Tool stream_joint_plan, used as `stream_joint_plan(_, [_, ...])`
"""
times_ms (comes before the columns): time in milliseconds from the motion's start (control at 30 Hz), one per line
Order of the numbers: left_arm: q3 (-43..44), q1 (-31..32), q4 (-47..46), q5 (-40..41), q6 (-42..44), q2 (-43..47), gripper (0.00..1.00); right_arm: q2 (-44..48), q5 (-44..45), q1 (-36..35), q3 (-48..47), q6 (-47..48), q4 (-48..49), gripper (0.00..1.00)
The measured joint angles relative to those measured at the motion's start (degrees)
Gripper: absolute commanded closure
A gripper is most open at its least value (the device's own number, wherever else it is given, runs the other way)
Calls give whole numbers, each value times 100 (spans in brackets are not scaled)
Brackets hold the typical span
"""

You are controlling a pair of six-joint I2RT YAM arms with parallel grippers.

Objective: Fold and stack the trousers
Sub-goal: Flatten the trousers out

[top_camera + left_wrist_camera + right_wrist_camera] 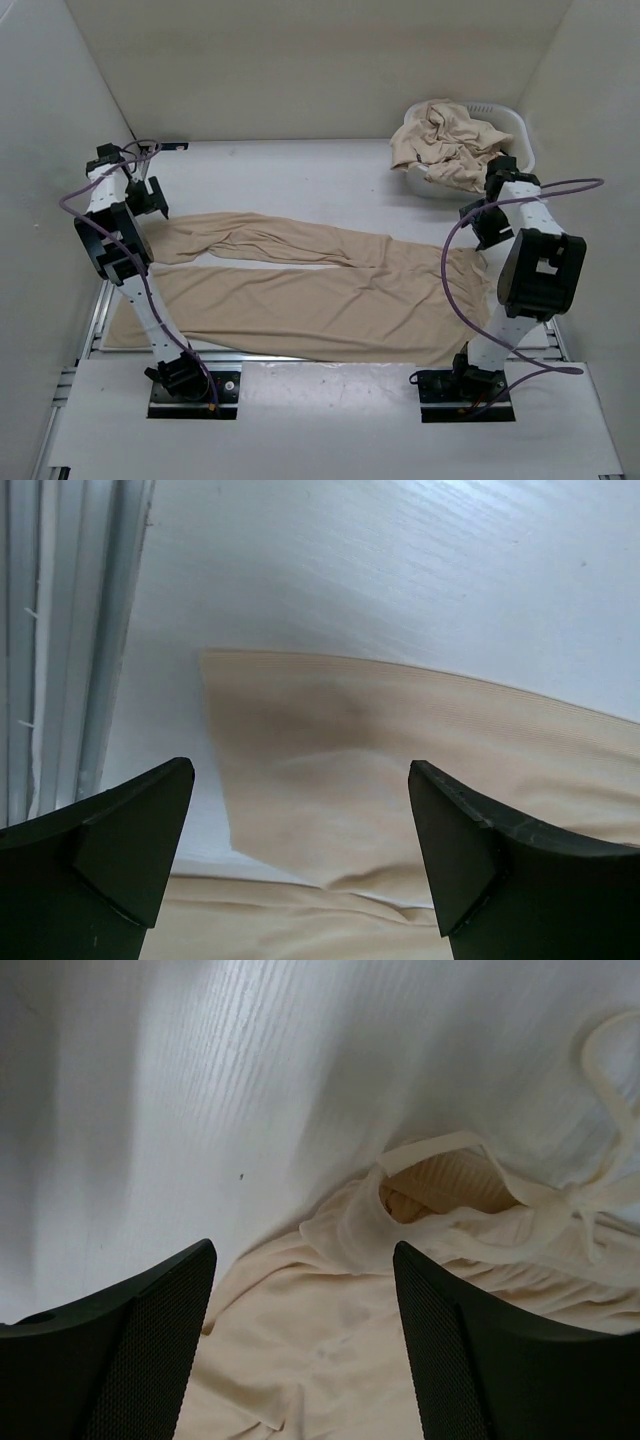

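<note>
— Trousers (300,290) lie spread flat across the table (300,170), waist out at 3 o'clock, legs running to 9 o'clock and splayed slightly apart. A crumpled beige heap (445,145) fills the white basket (518,125) up at 1 o'clock.

— And the arms are posted at opposite ends, which looks to me like the set-up for a fold. Left gripper (300,770) hangs over the far leg's cuff (290,750), jaws spread wide, nothing between them.

— Right gripper (302,1250)?

— Same story: parted, empty, poised over the waistband (440,1185), where the drawstring (612,1070) trails loose on the table.

— So nothing pinched yet.

— Nothing. My read is that the fold has not begun. The cloth is thin and lies flat on the board, so the fingers must come right down to the surface to catch it. One risk is lifting a single layer alone. Another is that drawstring snagging at the waist end.
</note>
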State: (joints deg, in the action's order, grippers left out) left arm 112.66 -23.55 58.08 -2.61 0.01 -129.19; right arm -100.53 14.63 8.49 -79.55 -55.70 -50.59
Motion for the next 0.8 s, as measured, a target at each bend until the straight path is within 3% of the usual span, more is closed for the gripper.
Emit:
stream_joint_plan(233, [48,0,37,-81,0,-380,0,-372,-133,0,258,-487,133,26])
stream_joint_plan(400, [245,0,81,-59,-2,-608,0,-890,-90,0,249,-544,122,33])
stream_joint_plan(500, [503,2,61,-2,-2,-782,0,-994,-31,0,249,-531,116,49])
stream_joint_plan(533, [555,4,74,13,0,-811,0,-1001,-13,2,249,-516,114,58])
stream_joint_plan(567, [595,4,76,22,0,-831,0,-1010,4,9,249,-496,116,81])
stream_joint_plan(700, [590,2,68,-44,0,-815,0,-1073,-4,44,249,-369,125,100])
stream_joint_plan(800, [542,0,42,-55,0,-732,0,-1078,15,66,247,-275,120,100])
